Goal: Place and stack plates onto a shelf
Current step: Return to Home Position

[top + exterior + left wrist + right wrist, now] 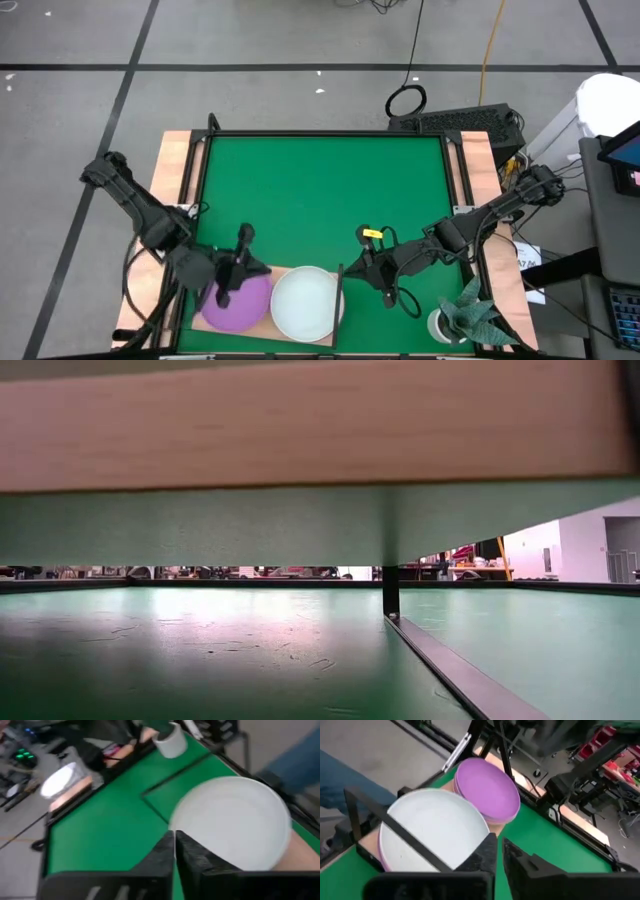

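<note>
High view up first. Shows the shelf (292, 272) down at the near edge of the green mat (320, 190), carrying two stacks just beside each other. Has a purple plate (240, 308) topping the left one and a white plate (305, 303) topping the right one. Puts the left gripper (230, 290) right over the purple plate, toward its far rim. Puts the right gripper (362, 270) above bare mat, just beside the shelf's thin dark upright edge piece (340, 285), on the side away from the plates. Also catches a small potted plant (458, 320) at the near right corner, well apart from the stacks.

Left wrist view next. Shows that arm's fingers (162, 855) pressed flat together, gripping nothing, with the white plate just past the tips.

Right wrist view. Shows fingers (485, 855) pinched down to a thin slit, nothing between them either. Looks across the dark upright at both stacks. Gives away a pink rim (381, 856) peeking out under the white plate and a salmon rim (495, 821) under the purple one, so more plates underneath. Can't count them from here, honestly.

Low view last. Gets only the light-wood board across the top, the dark upright under it, and green mat.
</note>
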